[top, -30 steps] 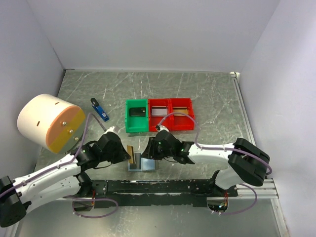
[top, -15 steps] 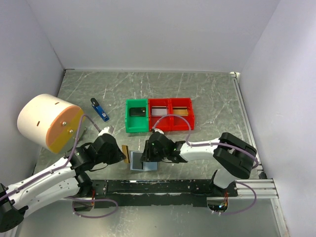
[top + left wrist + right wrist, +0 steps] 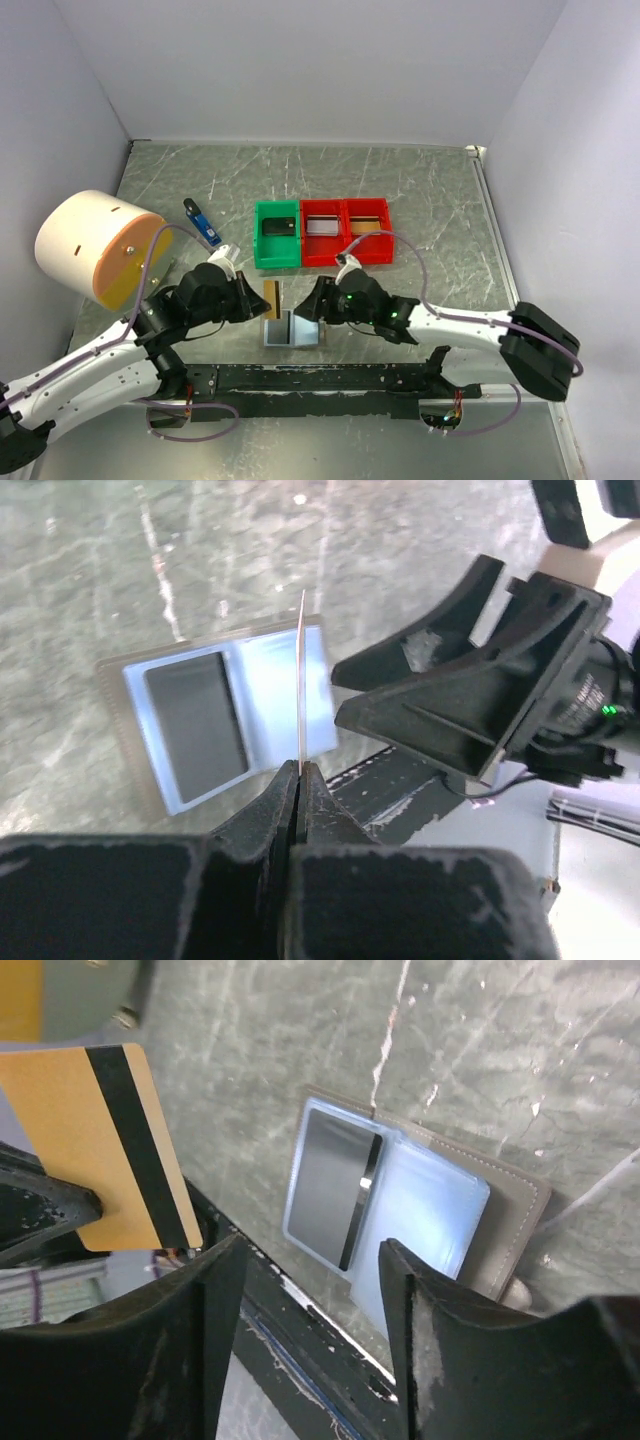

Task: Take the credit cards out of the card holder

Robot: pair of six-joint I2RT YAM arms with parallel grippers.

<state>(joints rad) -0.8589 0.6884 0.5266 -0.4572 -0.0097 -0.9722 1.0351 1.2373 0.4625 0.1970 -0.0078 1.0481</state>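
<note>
Left gripper [image 3: 300, 772], mine: clamped on gold card [image 3: 110, 1150], black stripe, held upright above table [image 3: 430, 200].
Right gripper [image 3: 312, 1250], mine: jaws apart, nothing between, over card holder [image 3: 280, 332].
Card holder: open flat near table's front edge, between both grippers; dark card [image 3: 335, 1185] in one pocket.

White links [image 3: 95, 362], black joints [image 3: 541, 352], lilac cables [image 3: 400, 262]; black left hand [image 3: 260, 300] and right hand [image 3: 305, 312].

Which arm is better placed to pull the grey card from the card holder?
Right: the right gripper hangs open and empty over the card holder and grey card; the left gripper is shut on the gold card.
</note>
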